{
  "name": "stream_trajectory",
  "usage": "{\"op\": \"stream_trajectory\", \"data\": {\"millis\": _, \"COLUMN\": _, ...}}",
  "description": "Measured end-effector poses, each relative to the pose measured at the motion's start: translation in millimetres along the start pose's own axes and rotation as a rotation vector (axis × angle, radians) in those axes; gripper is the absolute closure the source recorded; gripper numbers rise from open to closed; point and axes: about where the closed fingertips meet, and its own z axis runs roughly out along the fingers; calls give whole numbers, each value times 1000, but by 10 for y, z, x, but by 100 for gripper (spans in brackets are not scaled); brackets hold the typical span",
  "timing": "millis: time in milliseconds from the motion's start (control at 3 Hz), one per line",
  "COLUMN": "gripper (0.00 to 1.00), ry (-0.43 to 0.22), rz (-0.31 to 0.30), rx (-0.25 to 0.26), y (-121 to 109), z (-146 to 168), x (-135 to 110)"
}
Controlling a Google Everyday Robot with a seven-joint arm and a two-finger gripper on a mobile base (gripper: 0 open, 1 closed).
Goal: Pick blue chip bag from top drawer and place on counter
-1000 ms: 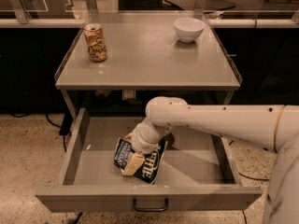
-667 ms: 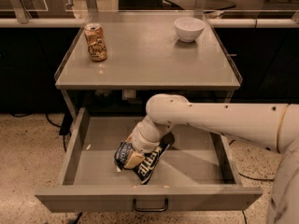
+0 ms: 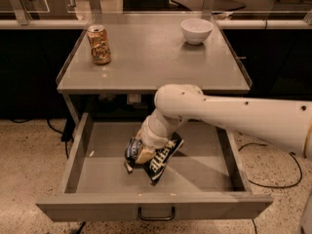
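The end effector (image 3: 142,154) reaches down inside the open top drawer (image 3: 204,175), its fingers pinching the blue chip bag (image 3: 162,160) around the bag's middle. The bag hangs tilted in the grip over the middle of the drawer floor, its white lettering running diagonally and its lower corner pointing towards the drawer front; whether that corner touches the floor cannot be told. A dark shadow lies on the drawer floor just to the right of the bag. The white arm (image 3: 234,115) enters from the right edge and bends at a rounded joint just below the front lip of the bench (image 3: 156,62). The drawer is pulled fully out beneath the bench, its small dark handle (image 3: 156,214) centred on the front panel. On the bench, a tan drink can (image 3: 99,44) stands upright near the left rear, and a white bowl (image 3: 196,30) sits well apart from it at the right rear.
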Motion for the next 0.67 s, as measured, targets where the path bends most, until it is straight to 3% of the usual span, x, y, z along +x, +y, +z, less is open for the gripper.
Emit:
{"op": "stream_trajectory", "data": {"millis": 333, "gripper": 100, "ry": 44, "rz": -41, "rx": 38, "y": -116, "z": -353, "x": -39}}
{"op": "stream_trajectory", "data": {"millis": 667, "gripper": 100, "ry": 15, "rz": -12, "rx": 25, "y": -117, "z": -244, "x": -43}}
